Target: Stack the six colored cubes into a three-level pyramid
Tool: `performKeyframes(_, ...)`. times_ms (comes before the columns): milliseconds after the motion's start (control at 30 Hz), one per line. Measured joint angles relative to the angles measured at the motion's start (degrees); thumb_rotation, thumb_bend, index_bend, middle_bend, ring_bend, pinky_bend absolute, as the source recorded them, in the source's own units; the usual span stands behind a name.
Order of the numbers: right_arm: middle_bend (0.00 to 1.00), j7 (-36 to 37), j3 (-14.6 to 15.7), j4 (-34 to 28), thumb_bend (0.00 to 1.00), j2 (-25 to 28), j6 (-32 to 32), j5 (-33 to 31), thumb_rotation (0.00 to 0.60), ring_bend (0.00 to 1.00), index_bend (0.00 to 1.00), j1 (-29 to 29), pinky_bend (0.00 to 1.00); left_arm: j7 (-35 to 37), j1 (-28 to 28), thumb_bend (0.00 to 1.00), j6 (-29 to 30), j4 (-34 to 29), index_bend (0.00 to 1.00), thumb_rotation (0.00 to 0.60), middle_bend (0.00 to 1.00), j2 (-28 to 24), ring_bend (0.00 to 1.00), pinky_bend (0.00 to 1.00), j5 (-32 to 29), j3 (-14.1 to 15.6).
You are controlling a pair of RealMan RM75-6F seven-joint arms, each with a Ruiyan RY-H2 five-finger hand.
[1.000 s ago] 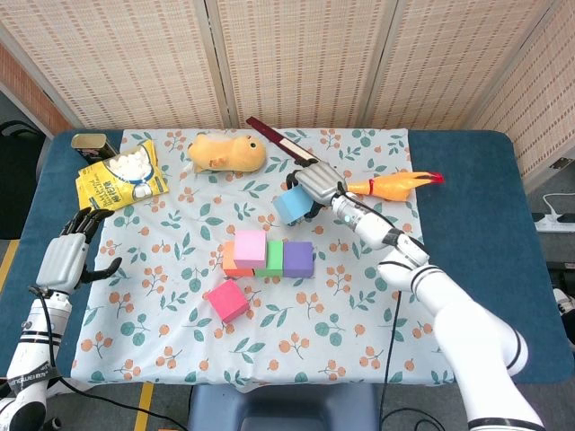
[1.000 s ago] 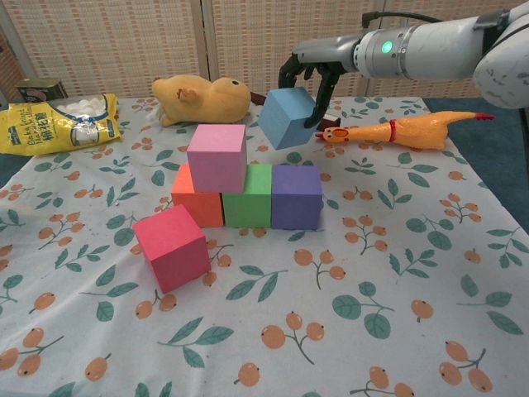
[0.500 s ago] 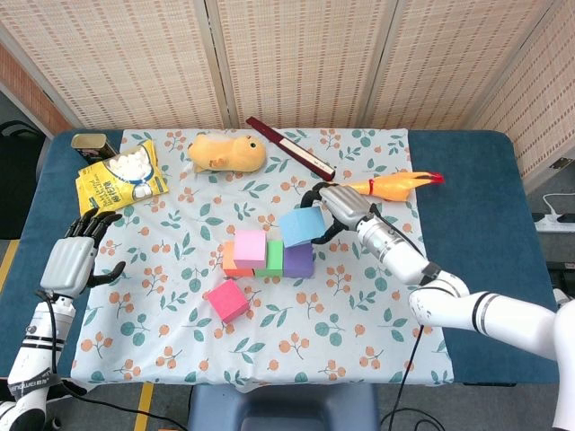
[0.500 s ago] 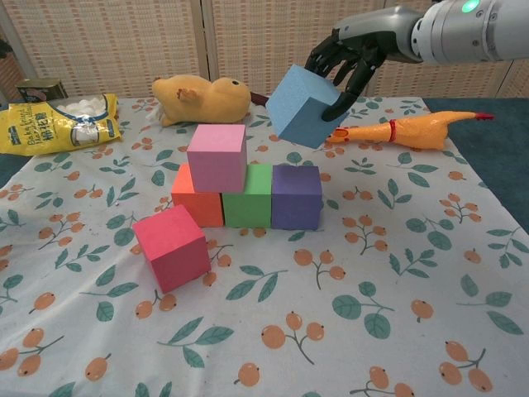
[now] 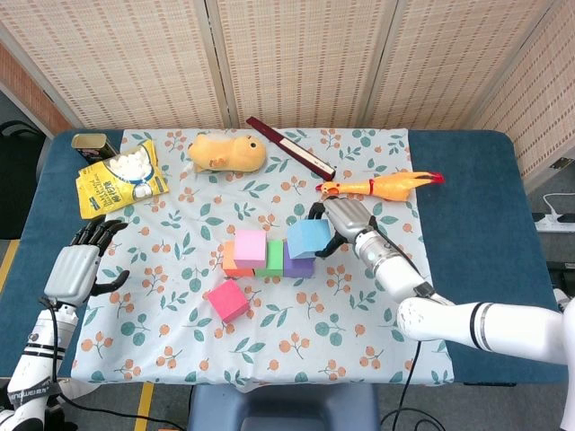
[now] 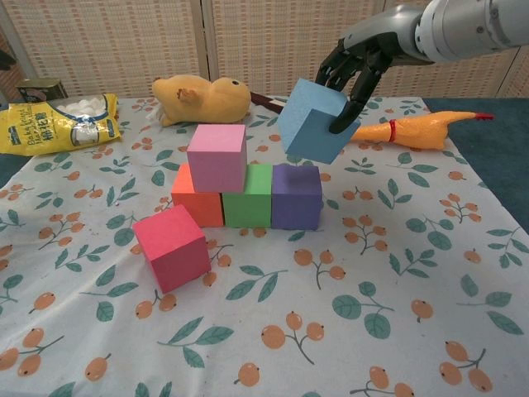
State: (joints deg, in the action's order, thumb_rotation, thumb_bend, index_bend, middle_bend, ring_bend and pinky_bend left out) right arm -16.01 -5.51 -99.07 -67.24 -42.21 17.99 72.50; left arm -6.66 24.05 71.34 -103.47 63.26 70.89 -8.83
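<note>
Holding the blue cube (image 6: pixel 312 121) from above, the right hand (image 6: pixel 357 59) has its fingers wrapped down over the cube's far and right faces; the cube hangs tilted, one corner low, just above the purple cube (image 6: pixel 297 196) and a little toward 1 o'clock of it. The slot it wants, by my reading, lies at 9 o'clock from the fingers: atop the seam of green cube (image 6: pixel 248 195) and purple, beside the pink cube (image 6: pixel 216 157), which already sits over the orange cube (image 6: pixel 197 197) and green. It needs levelling first.

Red cube (image 6: pixel 171 247) lies loose at 7 o'clock of the row, untouched, nearer the left hand (image 5: pixel 76 266), which hangs open, fingers spread, holding nothing, off the cloth's left edge.

Surface: floral tablecloth (image 6: pixel 397 273) over a blue table (image 5: pixel 476 189). At 12 o'clock a yellow plush toy (image 6: pixel 200 98); at 2 o'clock a rubber chicken (image 6: pixel 413 131); at 10 o'clock a yellow snack bag (image 6: pixel 58 122) and a tin (image 5: pixel 90 144). Woven screens (image 5: pixel 296 54) behind.
</note>
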Motion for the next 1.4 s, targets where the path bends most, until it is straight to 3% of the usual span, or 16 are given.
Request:
performKeyframes(533, 0.38, -11.0, 1.9, 4.54, 0.0, -7.98, -2.27, -13.45, 0.6, 0.13, 0.34, 7.91, 0.17, 2.71, -0.64, 0.3, -1.02, 0.34, 0.14, 0.6, 0.11, -0.02, 0.0, 0.12, 0.01, -0.06)
performKeyframes(733, 0.35, -12.47, 1.3, 5.28, 0.0, -8.57, -1.71, -15.3, 0.6, 0.08, 0.21, 8.86, 0.13, 3.42, -1.0, 0.3, -0.99, 0.38, 0.14, 0.6, 0.1, -0.33, 0.0, 0.12, 0.19, -0.1)
performKeyframes(900, 0.2, -12.63, 0.95, 5.13, 0.0, -8.78, -0.97, -15.16, 0.6, 0.0, 0.02, 8.82, 0.09, 3.76, -1.26, 0.31, -0.9, 0.32, 0.14, 0.6, 0.1, -0.54, 0.0, 0.12, 0.39, -0.14)
performKeyframes(967, 0.17, -12.49, 0.8, 4.92, 0.0, -8.8, -0.93, -14.71, 0.6, 0.0, 0.0, 8.6, 0.07, 3.92, -1.35, 0.3, -0.89, 0.37, 0.13, 0.6, 0.1, -0.55, 0.0, 0.12, 0.39, -0.16)
performKeyframes(1300, 0.12, -9.62, -0.26, 3.38, 0.0, -8.14, -1.39, -8.28, 0.6, 0.0, 0.0, 5.53, 0.04, 5.18, -1.91, 0.31, -0.6, 0.47, 0.13, 0.6, 0.1, -0.61, 0.0, 0.13, 0.93, -0.13)
performKeyframes(1400, 0.13, -7.51, -0.63, 2.94, 0.0, -8.0, -2.19, -3.48, 0.6, 0.0, 0.07, 3.14, 0.04, 5.85, -2.08, 0.31, -0.61, 0.38, 0.13, 0.6, 0.09, -0.8, 0.0, 0.12, 1.17, -0.11)
